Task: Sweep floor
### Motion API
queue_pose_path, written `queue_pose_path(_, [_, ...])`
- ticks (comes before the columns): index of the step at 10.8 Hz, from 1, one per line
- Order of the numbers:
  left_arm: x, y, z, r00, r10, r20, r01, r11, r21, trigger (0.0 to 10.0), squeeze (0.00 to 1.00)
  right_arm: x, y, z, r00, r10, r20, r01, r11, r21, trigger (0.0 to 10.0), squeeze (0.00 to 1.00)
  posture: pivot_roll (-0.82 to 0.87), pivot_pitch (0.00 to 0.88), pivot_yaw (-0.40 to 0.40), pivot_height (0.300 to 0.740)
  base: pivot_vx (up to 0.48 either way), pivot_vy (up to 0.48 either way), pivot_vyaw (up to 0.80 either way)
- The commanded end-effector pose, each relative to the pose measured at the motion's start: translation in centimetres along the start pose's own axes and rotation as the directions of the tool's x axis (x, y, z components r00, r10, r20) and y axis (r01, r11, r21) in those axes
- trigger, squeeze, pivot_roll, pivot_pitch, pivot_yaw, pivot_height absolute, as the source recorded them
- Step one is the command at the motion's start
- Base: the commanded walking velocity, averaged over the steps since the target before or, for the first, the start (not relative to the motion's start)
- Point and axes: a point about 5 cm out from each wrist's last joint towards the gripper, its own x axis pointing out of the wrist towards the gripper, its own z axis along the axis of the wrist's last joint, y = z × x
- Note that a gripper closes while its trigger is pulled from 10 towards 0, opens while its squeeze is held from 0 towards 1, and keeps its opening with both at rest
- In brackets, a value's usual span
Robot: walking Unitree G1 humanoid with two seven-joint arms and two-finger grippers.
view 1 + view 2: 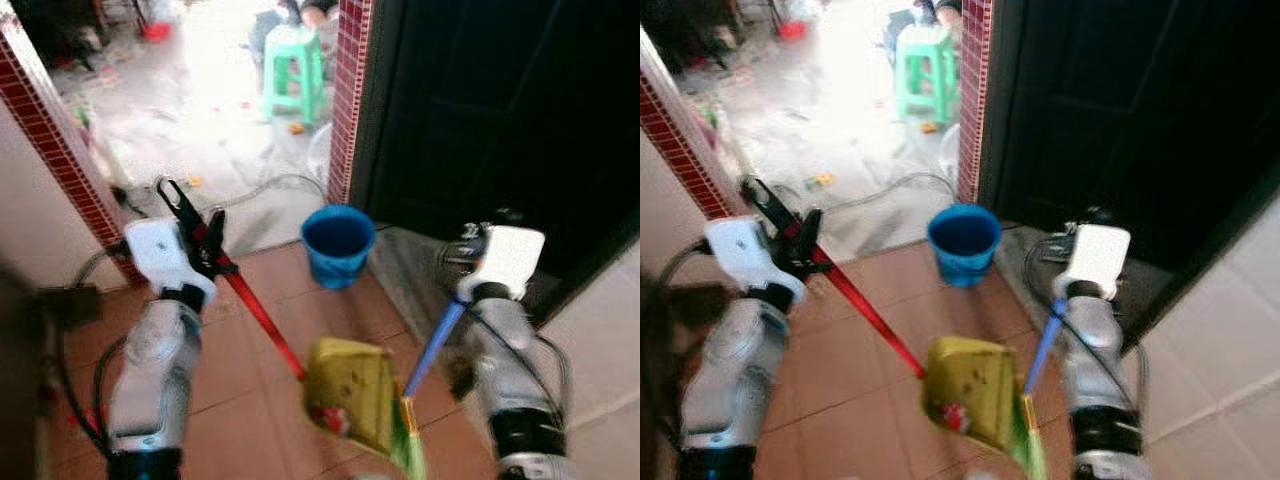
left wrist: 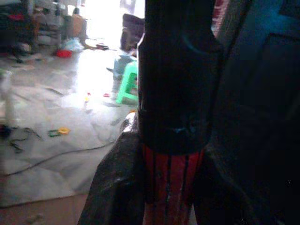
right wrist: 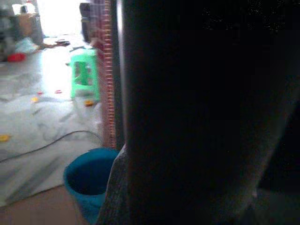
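From the left eye view, the left gripper (image 1: 195, 228) at about 9 o'clock is clenched round a red handle (image 1: 262, 312), a thin glossy rod that slants down toward 6 o'clock to a yellow dustpan (image 1: 352, 392), a smooth plastic scoop with small dark specks on its face, held just above the terracotta floor tiles (image 1: 250, 400). The right gripper (image 1: 478, 262) at 3 o'clock sits at the top of a blue broom handle (image 1: 434, 347); its fingers are hidden, so I cannot tell how they stand. The blue rod runs down to green bristles (image 1: 410, 452) just beside the dustpan's edge. A round blue bucket (image 1: 338, 244) stands near centre at the threshold, with a green plastic stool (image 1: 292, 72) at 12 o'clock on the pale, glossy floor beyond. The right eye view gives the same layout, blurred. In the left wrist view, the dark fingers (image 2: 117, 187) clamp the ribbed red handle below a black cap (image 2: 176, 75). The right wrist view has a broad dark shape close to the lens, the bucket beside it at 7 o'clock.
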Motion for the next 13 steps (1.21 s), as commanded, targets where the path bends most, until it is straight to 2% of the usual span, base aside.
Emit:
queue_pose_path(1, [0.6,-0.1,2.1,0.996,0.003,0.089,-0.006,1.0,0.026,10.0,0.0,0.0,-0.2,0.1,1.0,-0.002,0.009,0.002,1.0,0.018,10.0,0.0,-0.06,0.0,0.032,0.74,0.296,0.0,0.0])
queue_pose_path(3, [1.1,0.4,3.7,0.989,0.037,0.146,-0.043,0.998,0.036,10.0,0.0,-0.2,0.0,0.0,1.0,0.011,0.006,-0.011,1.0,0.01,10.0,0.0,-0.06,0.0,0.033,0.74,0.296,0.0,0.0])
queue_pose_path(6, [2.0,0.4,6.4,0.97,0.062,0.236,-0.072,0.997,0.035,10.0,0.0,-0.2,0.0,-0.4,1.0,0.023,-0.01,-0.023,1.0,0.002,10.0,0.0,-0.06,0.0,0.031,0.74,0.298,0.0,0.0])
queue_pose_path(10, [2.7,0.4,8.6,0.951,0.081,0.297,-0.093,0.995,0.027,10.0,0.0,-0.9,0.3,-1.8,0.997,0.054,-0.06,-0.055,0.998,-0.005,10.0,0.0,-0.06,0.0,0.033,0.74,0.299,0.0,0.0])
queue_pose_path(13, [3.2,0.9,8.8,0.944,0.109,0.312,-0.123,0.992,0.028,10.0,0.0,-1.0,0.5,-1.7,0.997,0.061,-0.054,-0.061,0.998,0.003,10.0,0.0,-0.06,0.0,0.035,0.74,0.295,0.0,0.0])
